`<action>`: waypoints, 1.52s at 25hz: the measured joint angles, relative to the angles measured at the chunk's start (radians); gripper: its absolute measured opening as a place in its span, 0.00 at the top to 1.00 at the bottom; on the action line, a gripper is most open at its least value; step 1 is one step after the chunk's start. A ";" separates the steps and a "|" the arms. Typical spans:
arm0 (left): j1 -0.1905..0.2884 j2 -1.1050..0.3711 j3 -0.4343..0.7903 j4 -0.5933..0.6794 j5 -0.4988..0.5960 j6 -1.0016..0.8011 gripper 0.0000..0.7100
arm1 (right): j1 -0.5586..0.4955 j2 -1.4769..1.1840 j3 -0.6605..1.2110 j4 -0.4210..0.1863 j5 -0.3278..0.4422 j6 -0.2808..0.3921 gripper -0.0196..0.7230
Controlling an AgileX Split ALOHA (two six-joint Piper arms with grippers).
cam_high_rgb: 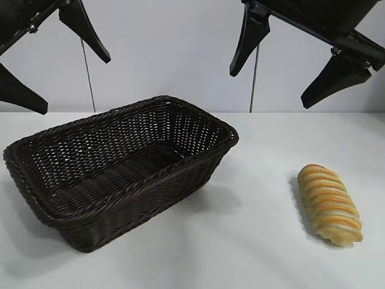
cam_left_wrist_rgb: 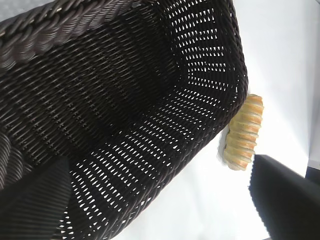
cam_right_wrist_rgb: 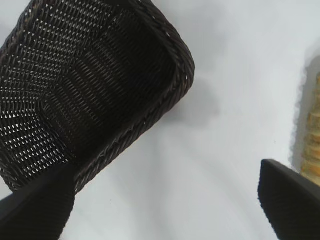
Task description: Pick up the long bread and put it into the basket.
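The long bread, golden-yellow with orange-brown ridges, lies on the white table at the right. It also shows in the left wrist view beyond the basket's end and at the edge of the right wrist view. The dark brown wicker basket stands empty at the left; it also shows in the left wrist view and the right wrist view. My right gripper hangs open high above the table, up and left of the bread. My left gripper hangs open high above the basket's far left.
The white table lies bare between basket and bread and in front of both. A pale wall stands behind with two thin vertical rods.
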 joint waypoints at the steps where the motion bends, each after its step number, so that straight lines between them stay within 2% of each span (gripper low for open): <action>1: 0.000 0.000 0.000 0.000 0.000 0.000 0.02 | 0.000 0.000 0.000 0.000 0.000 0.000 0.04; 34: 0.000 0.000 0.000 -0.002 0.000 0.002 0.02 | 0.000 0.000 0.000 0.000 0.021 0.000 0.04; 38: 0.005 -0.004 -0.020 0.017 0.030 0.034 0.02 | 0.000 0.000 0.000 0.000 0.021 0.000 0.04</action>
